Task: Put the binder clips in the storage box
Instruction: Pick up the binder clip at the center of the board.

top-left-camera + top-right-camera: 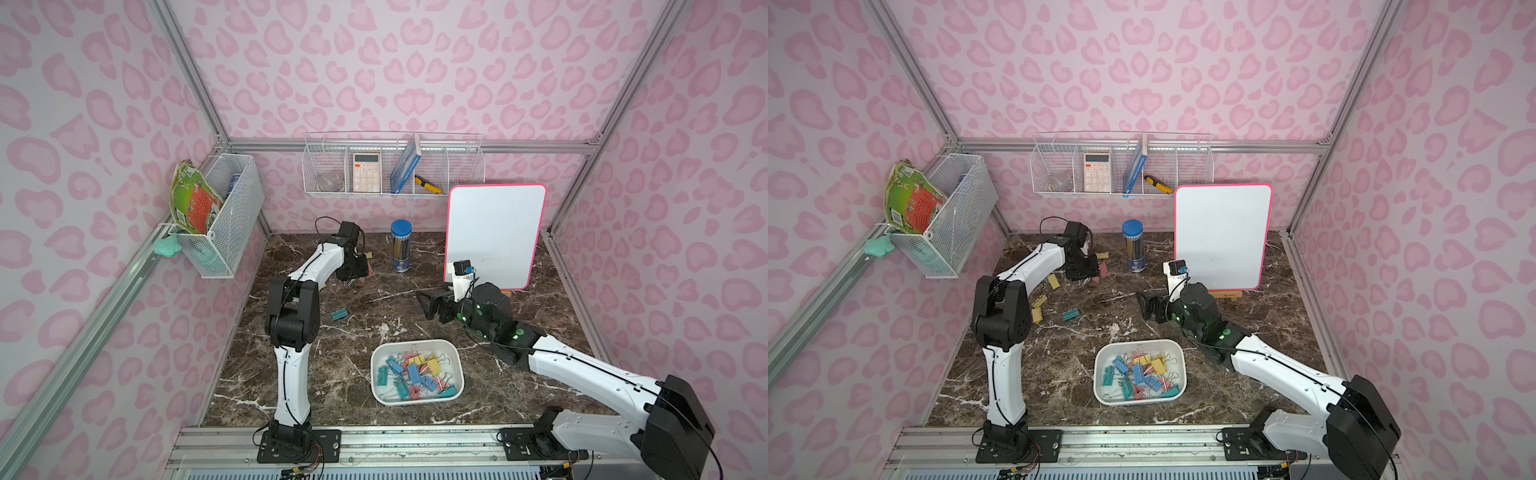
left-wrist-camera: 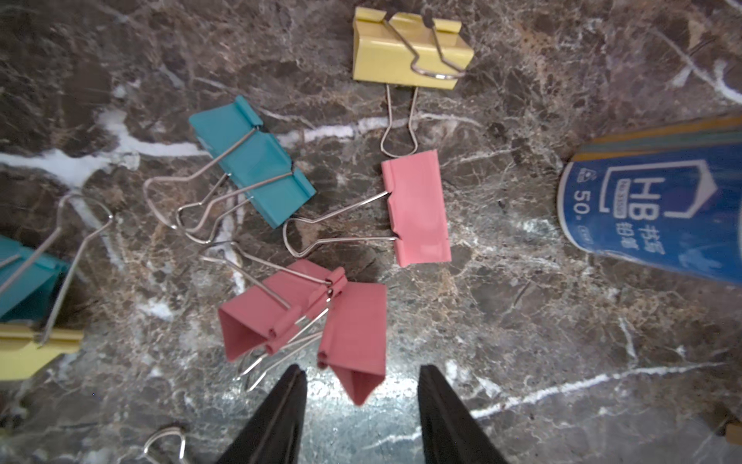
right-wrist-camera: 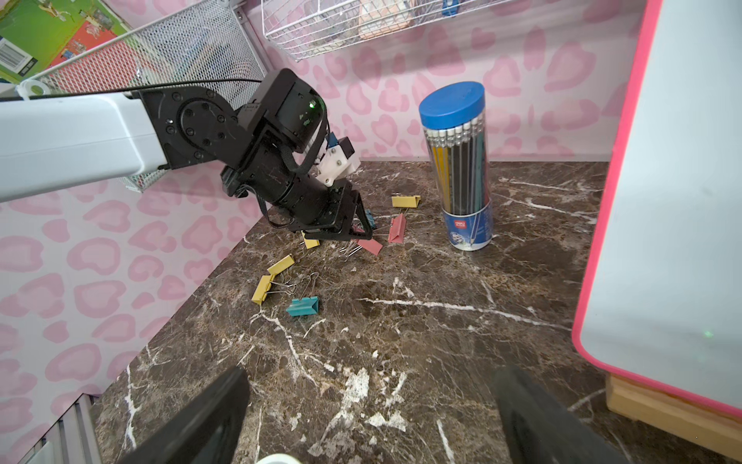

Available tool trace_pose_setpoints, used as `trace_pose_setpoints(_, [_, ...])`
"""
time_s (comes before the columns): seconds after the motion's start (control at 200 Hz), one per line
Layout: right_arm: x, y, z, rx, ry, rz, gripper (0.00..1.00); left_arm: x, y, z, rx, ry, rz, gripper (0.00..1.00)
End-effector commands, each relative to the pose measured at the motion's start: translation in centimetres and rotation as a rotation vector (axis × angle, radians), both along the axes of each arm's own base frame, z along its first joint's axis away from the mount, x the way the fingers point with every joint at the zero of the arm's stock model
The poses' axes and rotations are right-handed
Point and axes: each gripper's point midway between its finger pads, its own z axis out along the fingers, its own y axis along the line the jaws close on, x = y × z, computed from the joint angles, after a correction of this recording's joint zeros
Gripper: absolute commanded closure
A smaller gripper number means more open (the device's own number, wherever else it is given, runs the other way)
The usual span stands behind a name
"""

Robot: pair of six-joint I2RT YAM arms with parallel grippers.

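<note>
The white storage box [image 1: 415, 343] at the front middle holds several pastel binder clips [image 1: 417, 373]. Loose clips lie at the back left: a teal one [image 1: 338, 315] and yellow ones [image 1: 1053, 281]. My left gripper [image 2: 361, 373] hovers low over this scatter, open. The pointed end of a pink clip [image 2: 353, 333] lies between its fingertips without touching them, and a second pink clip [image 2: 273, 317] leans against it. Further pink [image 2: 417, 207], teal [image 2: 253, 160] and yellow [image 2: 409, 48] clips lie beyond. My right gripper [image 3: 375, 377] hangs open over bare marble, mid-table.
A clear tube of pencils with a blue lid [image 1: 401, 245] stands just right of the clip scatter. A pink-framed whiteboard [image 1: 494, 237] leans on a wooden stand at the back right. White wire baskets [image 1: 224, 216] hang on the left and rear walls.
</note>
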Motion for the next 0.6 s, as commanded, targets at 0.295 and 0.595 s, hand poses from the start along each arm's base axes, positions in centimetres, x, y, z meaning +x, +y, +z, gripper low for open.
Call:
trace_pose_setpoints(0.295, [0.4, 0.1, 0.9, 0.025, 0.002, -0.020, 0.02, -0.1, 0.4, -2.7, 0.052, 0.084, -0.034, 0.56])
trace_pose_setpoints(0.595, [0.4, 0.0, 0.8, 0.027, 0.006, -0.024, 0.02, -0.2, 0.4, -2.6, 0.051, 0.098, -0.021, 0.74])
